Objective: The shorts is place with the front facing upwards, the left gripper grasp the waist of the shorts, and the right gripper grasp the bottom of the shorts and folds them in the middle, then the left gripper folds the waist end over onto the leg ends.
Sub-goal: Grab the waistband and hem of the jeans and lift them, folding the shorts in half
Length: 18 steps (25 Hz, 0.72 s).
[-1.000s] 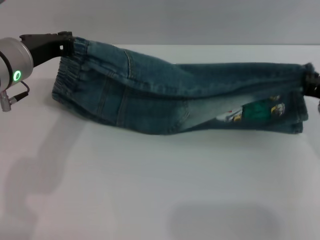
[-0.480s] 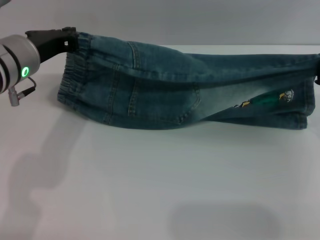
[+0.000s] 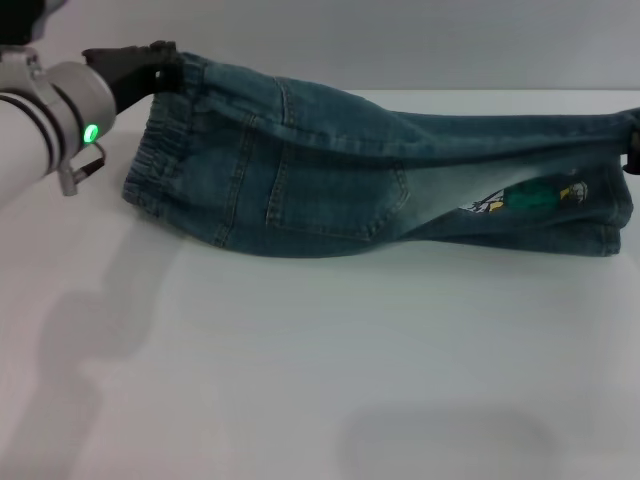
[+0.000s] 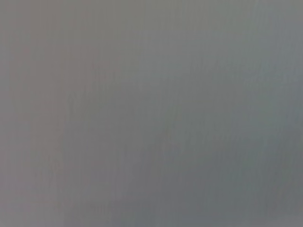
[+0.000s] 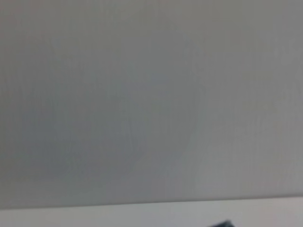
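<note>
The blue denim shorts [image 3: 330, 170] stretch across the white table [image 3: 300, 360] in the head view, with the elastic waist on the left and the leg ends on the right. The upper layer hangs raised above the lower one, which rests on the table. A back pocket [image 3: 335, 195] and a green printed patch [image 3: 530, 195] show under the raised layer. My left gripper [image 3: 165, 62] is shut on the top corner of the waist, held above the table. My right gripper [image 3: 634, 150] barely shows at the right edge, opening at the raised leg end. Both wrist views show no shorts.
A grey wall [image 3: 400, 40] stands behind the table's far edge. The arms cast soft shadows [image 3: 90, 330] on the near half of the table. In the right wrist view there is only wall and a strip of table [image 5: 142, 215].
My left gripper has carried the waist corner to the right. The upper denim layer has shifted, so more of the back pocket shows. The leg end has shifted slightly right.
</note>
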Each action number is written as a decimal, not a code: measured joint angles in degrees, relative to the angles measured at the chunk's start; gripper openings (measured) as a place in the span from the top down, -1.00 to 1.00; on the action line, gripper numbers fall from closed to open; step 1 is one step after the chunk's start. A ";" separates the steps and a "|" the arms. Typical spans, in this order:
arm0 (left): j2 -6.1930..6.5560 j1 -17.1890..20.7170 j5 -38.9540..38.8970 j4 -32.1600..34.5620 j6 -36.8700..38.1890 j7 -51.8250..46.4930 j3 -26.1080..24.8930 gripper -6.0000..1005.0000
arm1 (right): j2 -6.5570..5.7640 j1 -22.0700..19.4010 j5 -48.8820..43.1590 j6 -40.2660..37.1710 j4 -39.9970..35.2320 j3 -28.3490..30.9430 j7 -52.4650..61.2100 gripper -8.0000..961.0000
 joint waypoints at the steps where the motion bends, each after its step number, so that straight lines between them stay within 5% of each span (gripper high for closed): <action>1: 0.00 -1.68 0.29 4.13 4.47 0.01 0.81 0.90 | 0.03 1.38 0.00 -1.33 -2.52 0.60 -1.13 0.65; 5: 0.01 -4.40 0.45 9.00 7.91 0.05 1.47 0.90 | 0.08 4.27 0.16 -6.98 -9.42 2.10 -2.13 0.62; 10: -0.05 -5.01 0.57 10.55 11.10 0.07 2.25 0.90 | 0.11 3.54 0.09 -9.88 -8.69 2.22 -2.68 0.57; 12: -0.05 -4.99 0.37 10.73 11.68 0.06 2.11 0.41 | 0.23 2.85 0.08 -11.41 -8.11 2.14 -2.89 0.47; 18: 0.01 -2.36 0.27 8.60 11.89 -0.27 2.18 0.02 | 0.61 -2.45 0.04 -27.88 -7.84 -4.30 -2.93 -0.06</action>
